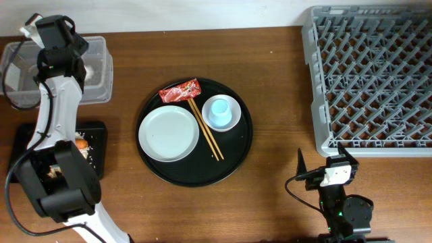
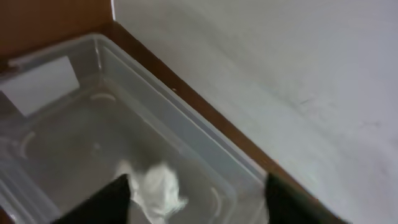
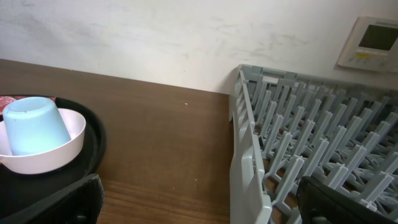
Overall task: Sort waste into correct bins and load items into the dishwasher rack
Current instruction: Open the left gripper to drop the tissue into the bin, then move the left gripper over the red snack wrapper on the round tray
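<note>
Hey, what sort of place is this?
Probably a mock dish-clearing station, not a real kitchen: a grey dishwasher rack, a round black tray and a clear waste box on a wooden table.

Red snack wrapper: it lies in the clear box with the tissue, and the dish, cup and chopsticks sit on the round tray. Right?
Not quite. The overhead view shows the red snack wrapper on the round tray too, at its far edge, not in the clear box. The rest holds.

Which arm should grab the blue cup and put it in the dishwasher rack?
Right. The right gripper is open and empty beside the dishwasher rack, with the blue cup on its side of the round tray. The left gripper is far off over the clear box, above the tissue.
</note>
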`<action>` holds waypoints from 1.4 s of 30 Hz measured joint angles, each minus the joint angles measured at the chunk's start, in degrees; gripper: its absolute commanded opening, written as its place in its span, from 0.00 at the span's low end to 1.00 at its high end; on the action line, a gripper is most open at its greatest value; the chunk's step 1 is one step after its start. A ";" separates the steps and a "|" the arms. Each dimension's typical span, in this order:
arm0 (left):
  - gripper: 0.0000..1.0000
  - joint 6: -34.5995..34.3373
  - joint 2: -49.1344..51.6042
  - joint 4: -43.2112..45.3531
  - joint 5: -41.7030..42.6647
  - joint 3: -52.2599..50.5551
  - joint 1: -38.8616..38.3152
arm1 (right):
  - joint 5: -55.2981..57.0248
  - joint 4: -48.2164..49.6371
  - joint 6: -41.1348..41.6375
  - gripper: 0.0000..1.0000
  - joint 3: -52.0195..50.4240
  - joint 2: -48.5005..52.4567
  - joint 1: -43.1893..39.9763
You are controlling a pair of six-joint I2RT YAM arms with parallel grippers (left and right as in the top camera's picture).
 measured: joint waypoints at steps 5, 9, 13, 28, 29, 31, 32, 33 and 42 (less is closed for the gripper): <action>0.93 2.78 0.00 -0.35 -0.68 0.00 0.24 | 0.00 0.00 -0.02 0.98 0.00 0.00 0.00; 0.93 3.67 -0.13 -3.72 1.88 0.00 0.24 | 0.00 0.00 0.00 0.98 0.00 0.00 0.00; 0.89 3.85 -2.64 -6.56 11.45 -0.07 -0.26 | 0.00 0.00 0.00 0.98 0.00 0.00 0.00; 0.81 20.15 -6.62 -18.40 36.89 0.26 -17.05 | 0.00 0.00 0.00 0.98 0.00 0.00 0.00; 0.81 23.96 -5.53 -19.28 36.00 0.26 -18.23 | 0.00 0.00 -0.02 0.98 0.00 0.00 0.00; 0.81 28.30 -3.82 -20.26 33.88 0.26 -19.78 | 0.00 0.00 -0.02 0.98 0.00 0.00 0.00; 0.81 30.67 -2.89 -20.59 32.63 0.26 -20.48 | 0.00 0.00 -0.02 0.98 0.00 0.00 0.00; 0.80 32.68 -1.95 -20.94 31.71 0.26 -20.94 | 0.00 0.00 0.00 0.98 0.00 0.00 0.00; 0.76 43.89 5.79 -22.49 25.09 0.22 -21.77 | 0.00 0.00 0.00 0.98 0.00 0.00 0.00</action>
